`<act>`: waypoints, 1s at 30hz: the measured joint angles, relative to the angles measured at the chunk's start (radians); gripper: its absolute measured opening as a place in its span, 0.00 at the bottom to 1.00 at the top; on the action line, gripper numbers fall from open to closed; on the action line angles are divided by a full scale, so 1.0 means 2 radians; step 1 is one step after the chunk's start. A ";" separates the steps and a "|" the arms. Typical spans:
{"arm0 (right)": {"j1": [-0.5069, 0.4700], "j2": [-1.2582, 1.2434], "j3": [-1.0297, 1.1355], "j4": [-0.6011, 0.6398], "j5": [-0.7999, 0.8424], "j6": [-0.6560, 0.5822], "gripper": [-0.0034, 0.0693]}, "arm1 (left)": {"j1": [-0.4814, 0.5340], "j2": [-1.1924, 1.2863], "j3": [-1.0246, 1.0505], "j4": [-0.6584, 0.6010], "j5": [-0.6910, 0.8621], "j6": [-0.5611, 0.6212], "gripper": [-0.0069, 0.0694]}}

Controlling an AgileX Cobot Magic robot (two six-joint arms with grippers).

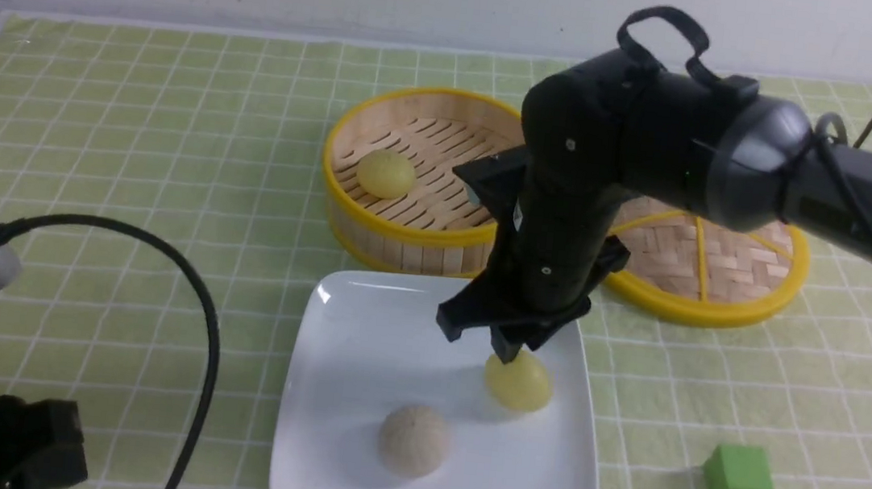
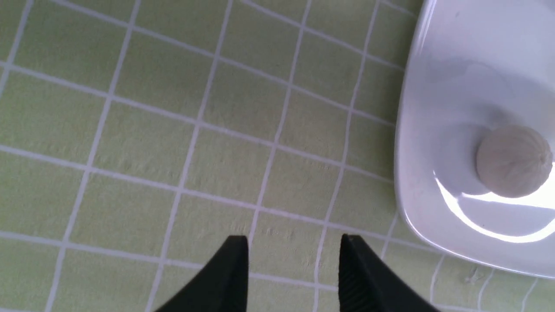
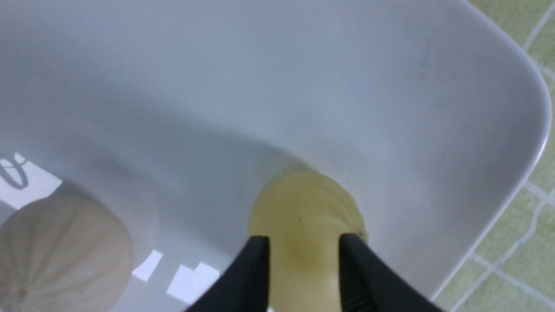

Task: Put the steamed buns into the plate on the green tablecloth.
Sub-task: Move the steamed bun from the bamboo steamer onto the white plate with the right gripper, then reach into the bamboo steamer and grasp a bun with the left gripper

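Observation:
One pale yellow steamed bun (image 1: 519,383) rests in the white square plate (image 1: 362,326) on the green tablecloth (image 1: 133,123). My right gripper (image 1: 509,357) hangs right over that bun, open. In the right wrist view its fingertips (image 3: 347,247) straddle the bun's (image 3: 303,208) top, above the plate's floor (image 3: 390,86). The other yellow bun (image 1: 386,172) lies in the bamboo steamer basket (image 1: 405,233). My left gripper (image 2: 295,242) is open over bare cloth beside the plate's rim (image 2: 407,173), holding nothing.
A grey-beige speckled bun (image 1: 414,439) sits in the plate's near half. The woven lid (image 1: 709,265) lies right of the basket. A small green cube (image 1: 738,477) stands right of the plate. A black cable (image 1: 208,334) loops at the near left.

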 joint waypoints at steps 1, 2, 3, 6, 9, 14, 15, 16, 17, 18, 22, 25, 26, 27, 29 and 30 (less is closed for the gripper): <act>0.000 0.002 0.001 0.000 -0.003 0.000 0.53 | 0.000 0.000 0.000 -0.001 -0.006 0.000 0.51; 0.000 0.001 0.001 0.000 -0.001 -0.003 0.63 | 0.000 0.000 0.000 -0.003 -0.012 0.000 0.51; 0.000 0.000 0.000 -0.001 0.002 -0.003 0.66 | 0.000 0.000 0.000 -0.003 -0.014 0.000 0.51; 0.000 -0.025 -0.010 -0.037 0.051 -0.005 0.71 | 0.000 0.000 0.000 -0.006 -0.044 0.000 0.45; -0.003 -0.070 -0.001 -0.084 0.060 0.000 0.51 | 0.000 0.014 -0.013 -0.006 -0.050 0.001 0.32; -0.030 -0.178 0.073 -0.094 0.063 0.019 0.08 | 0.000 0.094 -0.073 -0.016 -0.014 0.033 0.11; -0.043 -0.208 0.111 -0.092 0.064 0.023 0.04 | 0.000 0.131 -0.102 -0.034 0.004 0.057 0.09; -0.054 -0.233 0.141 -0.090 0.065 0.025 0.03 | 0.000 0.154 -0.120 -0.045 0.012 0.077 0.09; -0.068 -0.262 0.172 -0.087 0.066 0.025 0.03 | 0.000 0.193 -0.152 -0.065 0.022 0.100 0.09; -0.077 -0.280 0.203 -0.083 0.064 0.025 0.03 | 0.000 0.210 -0.167 -0.079 0.028 0.117 0.09; -0.107 -0.357 0.310 -0.057 0.022 0.026 0.03 | -0.017 0.319 -0.268 -0.129 0.039 0.170 0.15; -0.112 -0.393 0.357 -0.052 -0.011 0.016 0.03 | -0.047 0.383 -0.329 -0.128 0.039 0.171 0.25; -0.113 -0.400 0.368 -0.050 -0.021 0.013 0.03 | -0.059 0.404 -0.352 -0.122 0.040 0.168 0.30; -0.113 -0.405 0.375 -0.045 -0.029 0.011 0.03 | -0.070 0.424 -0.375 -0.114 0.041 0.158 0.36; -0.114 -0.410 0.383 -0.038 -0.041 0.009 0.03 | -0.086 0.454 -0.412 -0.095 0.042 0.139 0.45; -0.114 -0.411 0.386 -0.033 -0.048 0.009 0.03 | -0.095 0.475 -0.446 -0.079 0.044 0.123 0.53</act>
